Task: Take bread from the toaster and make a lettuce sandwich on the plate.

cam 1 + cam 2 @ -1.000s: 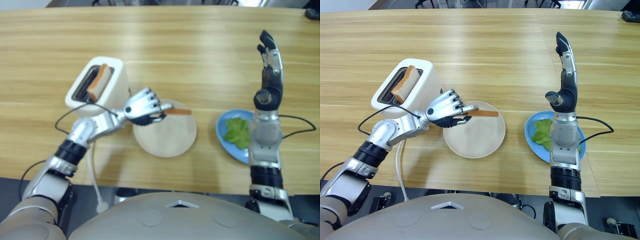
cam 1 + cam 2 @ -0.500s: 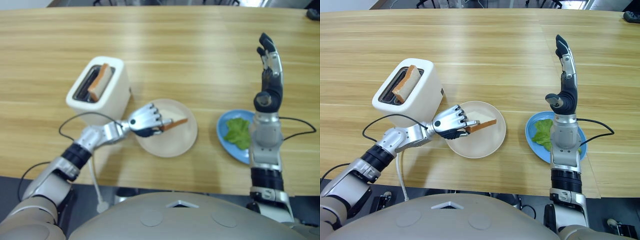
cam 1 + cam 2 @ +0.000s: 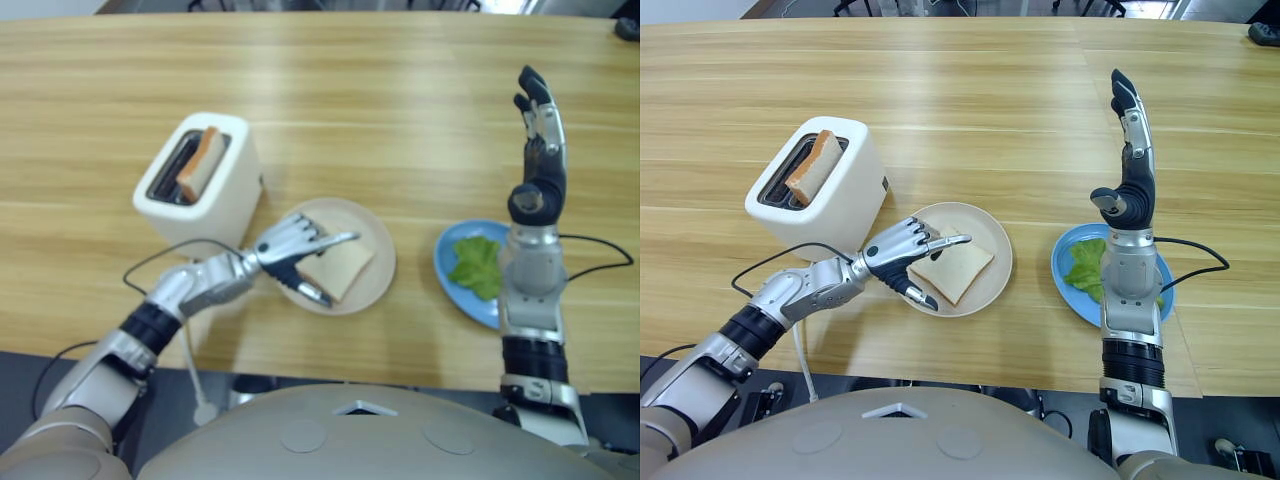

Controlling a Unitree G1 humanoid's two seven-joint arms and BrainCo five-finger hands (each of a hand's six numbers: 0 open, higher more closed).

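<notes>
A slice of bread (image 3: 953,271) lies flat on the round beige plate (image 3: 990,243) near the table's front. My left hand (image 3: 902,253) hovers over the plate's left rim with its fingers spread open, touching or just above the slice's left edge. The white toaster (image 3: 840,190) stands to the plate's left with another bread slice (image 3: 812,166) upright in its slot. Lettuce (image 3: 1081,265) rests on a blue plate (image 3: 1062,285) to the right. My right hand (image 3: 1131,120) is raised upright above the blue plate, fingers straight and open, holding nothing.
A black cable (image 3: 770,266) loops from my left wrist across the table in front of the toaster. A white cable (image 3: 798,345) hangs off the front edge. A black cable (image 3: 1193,268) trails right from my right wrist. Bare wood stretches behind.
My left hand lowered the bread slice onto the beige plate and opened, letting it go; the slice now lies flat. The right arm has stayed still.
</notes>
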